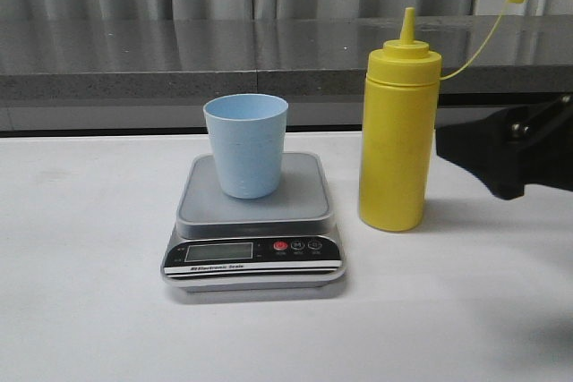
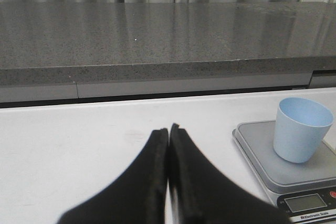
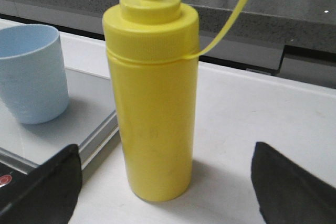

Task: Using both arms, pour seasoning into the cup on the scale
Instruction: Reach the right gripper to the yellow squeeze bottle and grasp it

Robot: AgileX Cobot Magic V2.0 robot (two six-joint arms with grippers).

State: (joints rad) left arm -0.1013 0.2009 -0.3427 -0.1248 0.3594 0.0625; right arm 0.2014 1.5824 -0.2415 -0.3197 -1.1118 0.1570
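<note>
Two grippers working | right gripper (image 3: 165, 182) is moving wide open toward bottle (image 1: 397, 136), not gripping | left gripper (image 2: 168, 145) is resting closed, empty | next: probably squeezing bottle, lifting toward cup (image 1: 246, 143) on scale (image 1: 253, 234)

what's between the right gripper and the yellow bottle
Nothing: only bare white table separates the open right gripper from the seasoning bottle, seen in the right wrist view.
</note>
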